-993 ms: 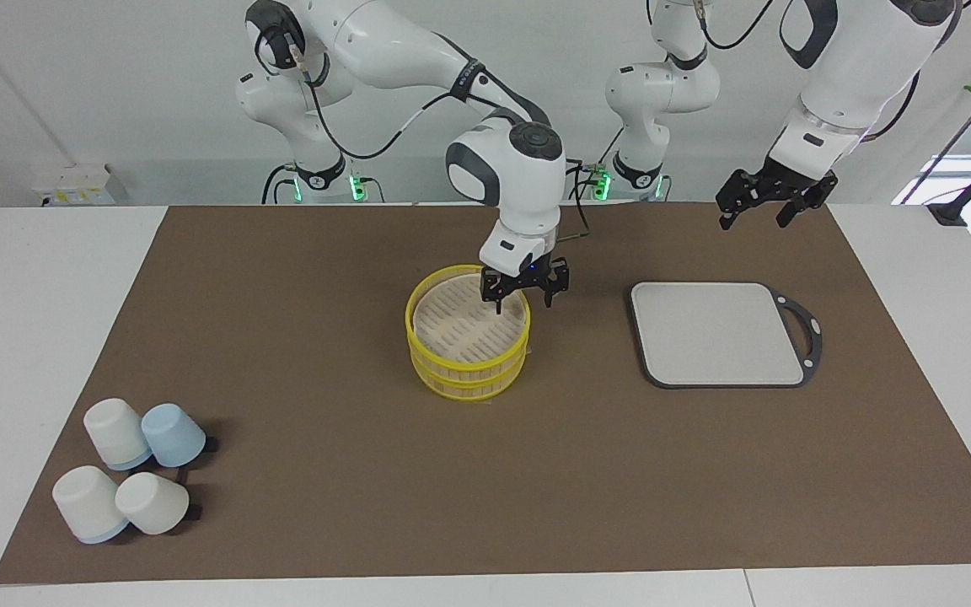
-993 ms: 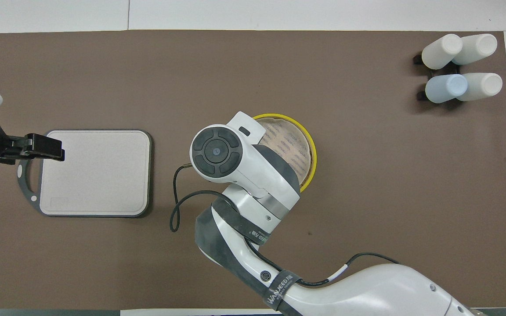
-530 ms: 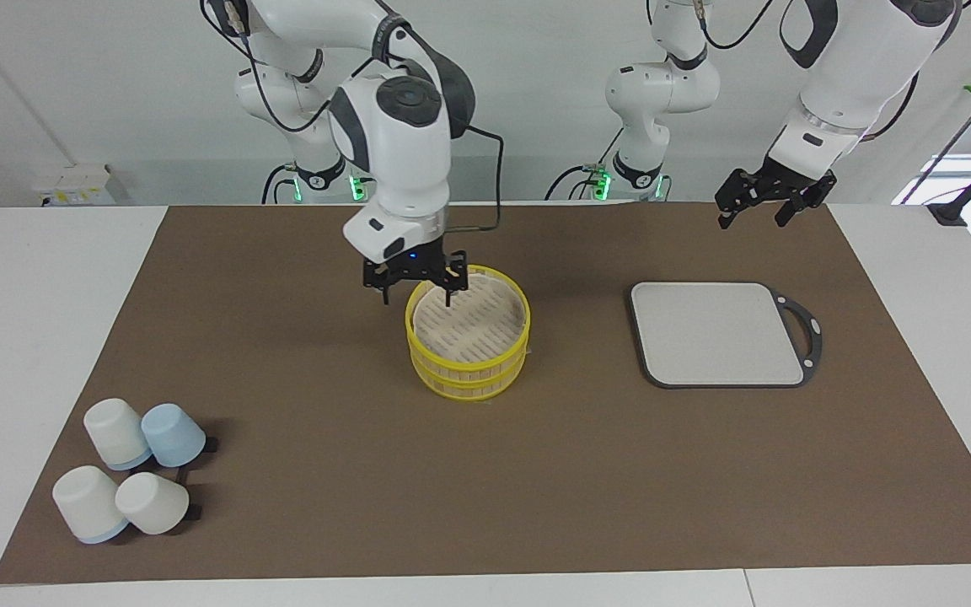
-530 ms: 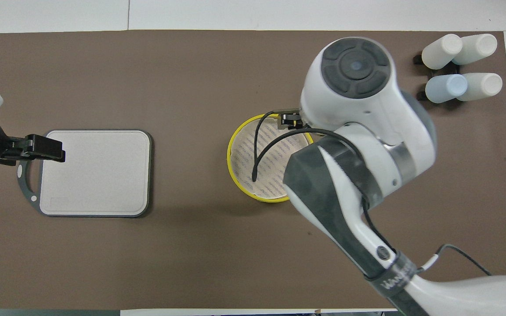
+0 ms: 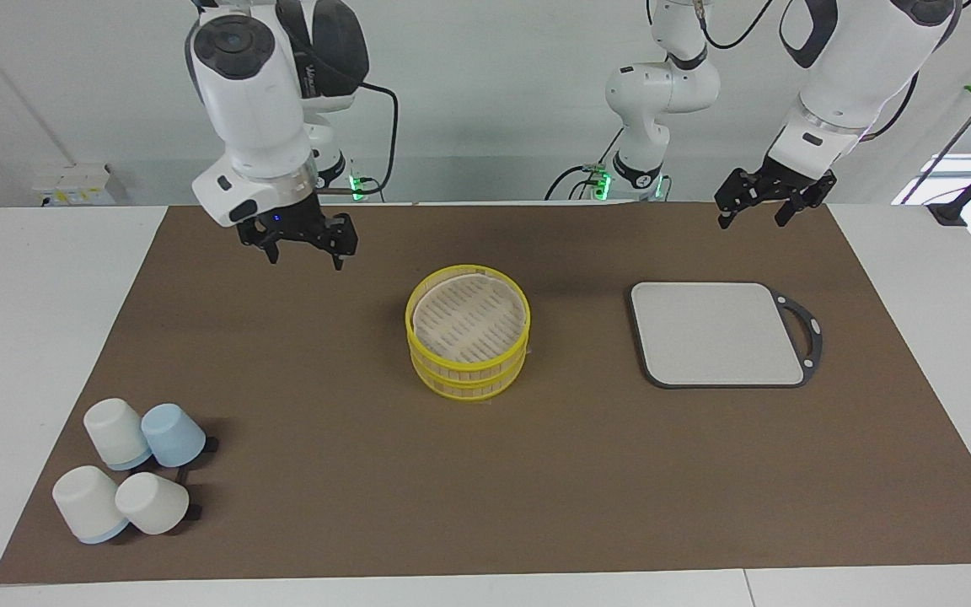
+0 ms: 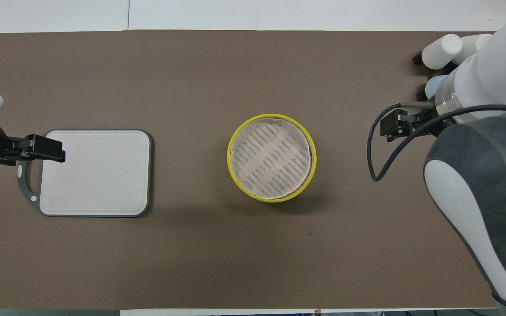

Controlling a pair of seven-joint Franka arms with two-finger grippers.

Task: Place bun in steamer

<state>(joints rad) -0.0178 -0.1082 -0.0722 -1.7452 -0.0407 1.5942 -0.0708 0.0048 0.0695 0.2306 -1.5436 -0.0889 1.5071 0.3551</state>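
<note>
The bamboo steamer (image 5: pixel 467 368) with yellow rims stands in the middle of the brown mat, its pale slatted top showing; it also shows in the overhead view (image 6: pixel 229 156). No bun is in view in either picture. My right gripper (image 5: pixel 306 253) is open and empty, raised over bare mat toward the right arm's end of the table, apart from the steamer. My left gripper (image 5: pixel 753 221) is open and empty, hanging over the mat's edge by the grey board; it also shows in the overhead view (image 6: pixel 37 148). The left arm waits.
A flat grey board with a black handle (image 5: pixel 717 333) lies toward the left arm's end, also in the overhead view (image 6: pixel 95 173). Several white and pale blue cups (image 5: pixel 127 472) lie tipped at the right arm's end, farther from the robots than the steamer, partly covered by the right arm in the overhead view (image 6: pixel 442 50).
My right gripper has left the space over the steamer, rising and swinging toward the right arm's end of the table. The steamer and the left arm have not moved.
</note>
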